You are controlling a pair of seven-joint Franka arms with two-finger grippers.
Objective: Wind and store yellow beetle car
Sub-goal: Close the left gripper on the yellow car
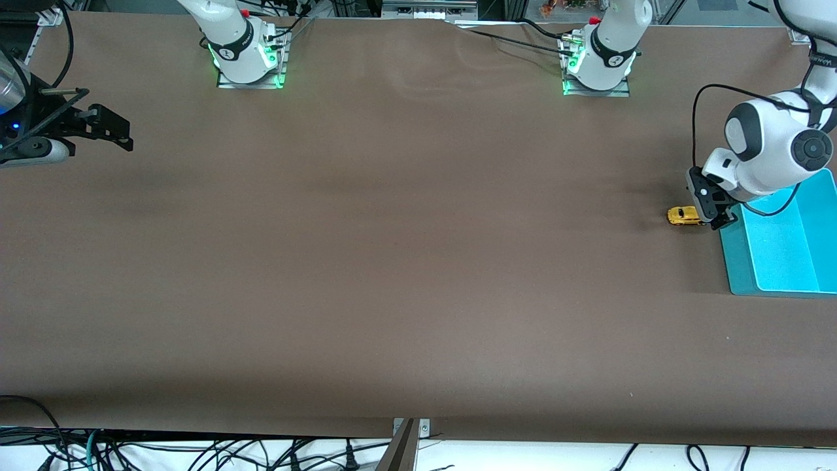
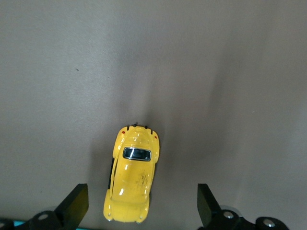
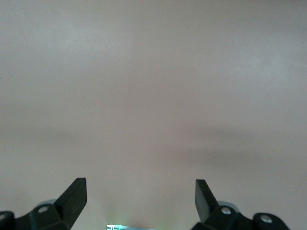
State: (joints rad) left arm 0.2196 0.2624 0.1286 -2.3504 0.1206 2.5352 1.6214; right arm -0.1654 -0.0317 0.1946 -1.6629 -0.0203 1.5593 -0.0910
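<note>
Brown table (image 1: 392, 275) bare; yellow beetle car (image 1: 684, 216) beside teal bin (image 1: 739, 261), at nine o'clock of wide left gripper (image 1: 711, 208). Right gripper (image 1: 108, 129) waited, wide.

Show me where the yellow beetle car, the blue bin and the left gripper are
yellow beetle car (image 2: 130, 179), left wrist view, on its roof.
blue bin (image 1: 788, 252), front view, on its bare inner floor.
left gripper (image 2: 143, 207), left wrist view, midway between its open fingertips, over the car's end.
</note>
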